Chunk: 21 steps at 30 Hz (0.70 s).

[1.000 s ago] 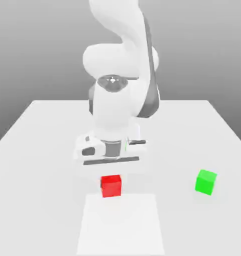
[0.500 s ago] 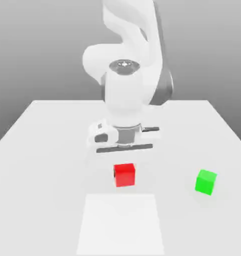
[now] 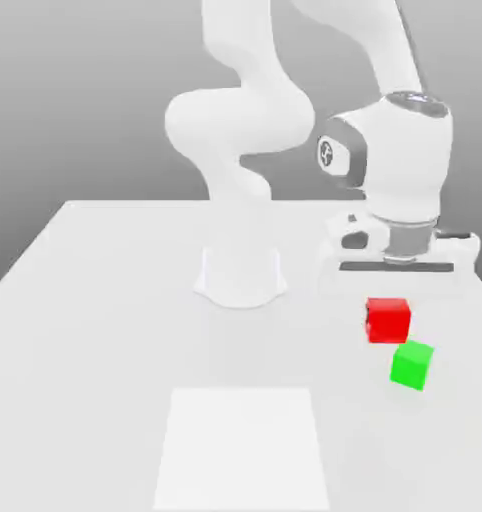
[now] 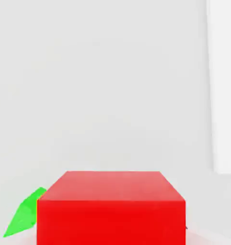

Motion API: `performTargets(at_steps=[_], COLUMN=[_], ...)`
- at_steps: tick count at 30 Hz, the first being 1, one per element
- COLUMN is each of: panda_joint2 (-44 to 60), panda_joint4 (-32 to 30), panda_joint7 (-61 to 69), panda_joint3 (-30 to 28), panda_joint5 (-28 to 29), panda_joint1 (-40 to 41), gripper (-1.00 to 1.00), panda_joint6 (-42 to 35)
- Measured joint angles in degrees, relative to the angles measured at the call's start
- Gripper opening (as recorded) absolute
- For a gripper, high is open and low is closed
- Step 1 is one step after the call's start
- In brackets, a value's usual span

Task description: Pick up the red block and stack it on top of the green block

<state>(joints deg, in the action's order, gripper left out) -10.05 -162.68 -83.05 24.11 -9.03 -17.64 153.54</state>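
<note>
Red block (image 3: 388,320) lifted, gripped between closed fingers of gripper (image 3: 389,308); green block (image 3: 412,364) just below, offset; placement pending

Red block (image 3: 388,320) plain bright red; green block (image 3: 412,364) plain bright green; table (image 3: 105,300) white.

White tabletop (image 3: 105,300) with a paler square patch (image 3: 242,448), plain grey gradient backdrop (image 3: 75,90) behind.
</note>
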Motion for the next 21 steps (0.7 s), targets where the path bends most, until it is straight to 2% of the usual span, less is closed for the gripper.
performTargets(at_steps=[2, 6, 21], panda_joint2=[0.05, 1.43, 12.98], panda_joint4=[0.68, 1.50, 2.03], panda_joint7=[-5.03, -9.28, -20.47], panda_joint3=[2.54, 4.04, 3.77], panda_joint5=[-0.68, 1.81, 17.32], panda_joint1=[-1.63, -1.11, 2.19], gripper=[-1.00, -1.00, -1.00], panda_joint6=[-0.67, -0.27, 9.70])
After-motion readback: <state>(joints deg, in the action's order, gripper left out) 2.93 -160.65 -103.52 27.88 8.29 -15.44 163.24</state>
